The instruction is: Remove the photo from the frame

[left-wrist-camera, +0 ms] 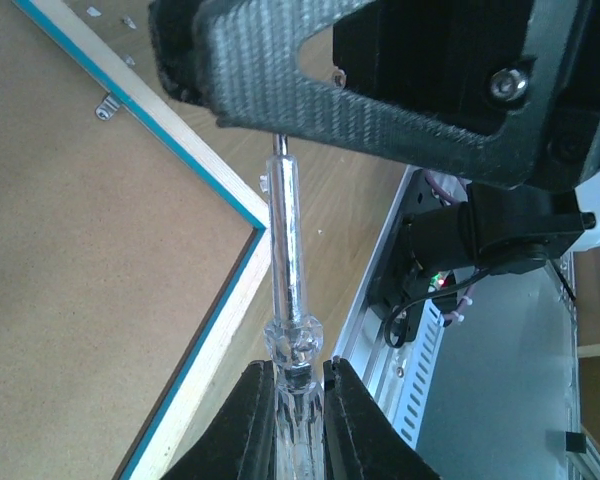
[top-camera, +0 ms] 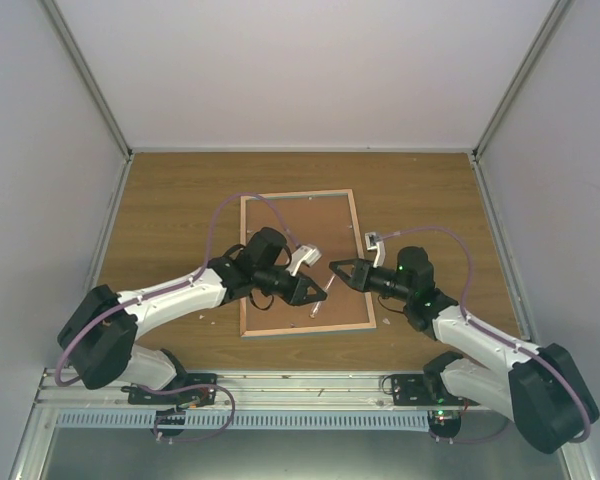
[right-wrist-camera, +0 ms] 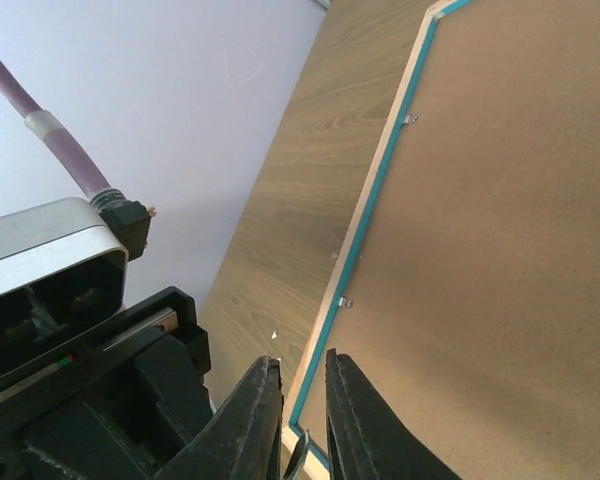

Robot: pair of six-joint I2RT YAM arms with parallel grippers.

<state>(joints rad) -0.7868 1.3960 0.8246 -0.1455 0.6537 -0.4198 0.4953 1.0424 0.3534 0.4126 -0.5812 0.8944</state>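
Photo hidden, presumably under brown backing panel (top-camera: 310, 215). Frame (top-camera: 356, 215) lies back-up on table (top-camera: 180, 200). Left gripper (left-wrist-camera: 298, 370) clamps clear-handled screwdriver (left-wrist-camera: 285, 260), its tip hidden. Right gripper (right-wrist-camera: 302, 365) jaws nearly together, narrow slit.

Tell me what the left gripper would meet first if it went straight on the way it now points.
Probably the right gripper: the left gripper holds a clear-handled metal screwdriver whose tip ends at that gripper's black finger, though depth is unclear.
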